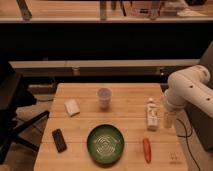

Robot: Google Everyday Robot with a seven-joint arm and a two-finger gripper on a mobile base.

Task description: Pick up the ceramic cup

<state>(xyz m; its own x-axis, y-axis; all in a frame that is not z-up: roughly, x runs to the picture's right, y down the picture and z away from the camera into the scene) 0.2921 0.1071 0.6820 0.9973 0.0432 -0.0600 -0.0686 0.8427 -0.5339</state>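
Jaws spread wide, gripping nothing, low at right edge of counter (125, 107), just beside white bottle (152, 114), ceramic cup (104, 97) upright mid-counter toward the back, well apart from jaws, green bowl (105, 144) in front.

Office (swivel chair (14, 107), wooden table (131, 126))
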